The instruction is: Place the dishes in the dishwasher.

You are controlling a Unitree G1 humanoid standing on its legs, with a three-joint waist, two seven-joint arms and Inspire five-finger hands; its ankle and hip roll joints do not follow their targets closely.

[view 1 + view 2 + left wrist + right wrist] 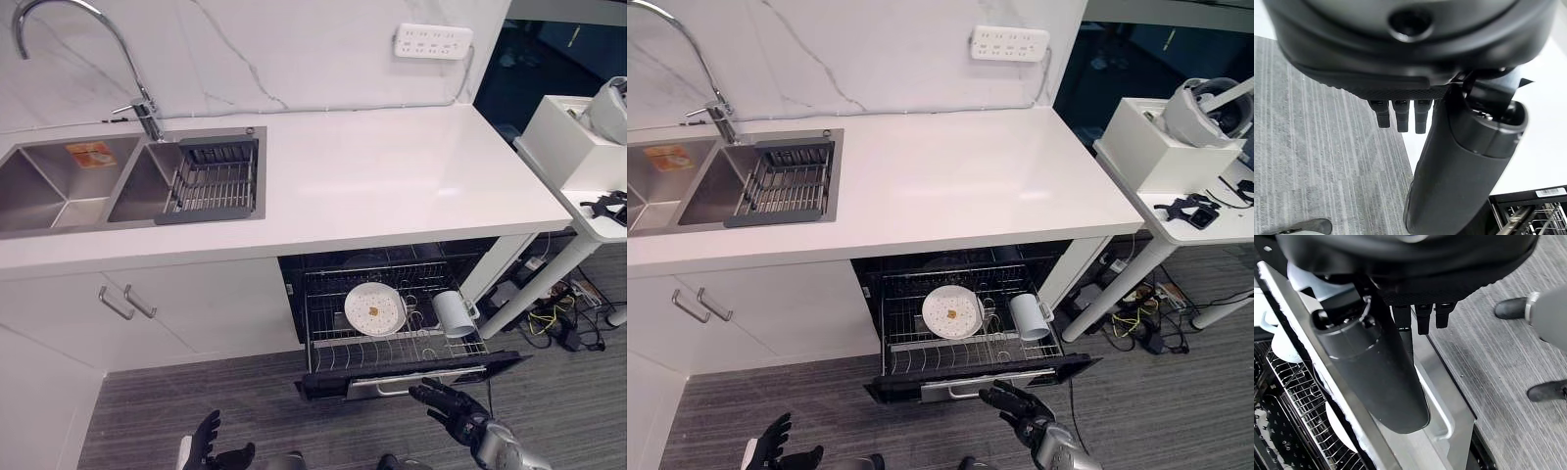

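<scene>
The dishwasher drawer (pixel 324 352) is pulled out under the white counter. In its wire rack a white plate (pixel 374 308) with a brown speck stands tilted, and a white mug (pixel 453 311) lies beside it on the right. My right hand (pixel 446 403) is open just in front of the drawer's silver handle (pixel 397 385), its fingers (pixel 1422 320) reaching over the drawer front and holding nothing. The handle (pixel 1442 416) shows close by in the right wrist view. My left hand (pixel 208 446) hangs open and idle low over the floor at the lower left.
A double steel sink (pixel 59 181) with a dark drain basket (pixel 211 176) and a tall tap (pixel 147 113) sits at the counter's left. Closed white cabinet doors (pixel 127 304) stand left of the dishwasher. A white side table (pixel 588 211) and floor cables (pixel 554 323) are at the right.
</scene>
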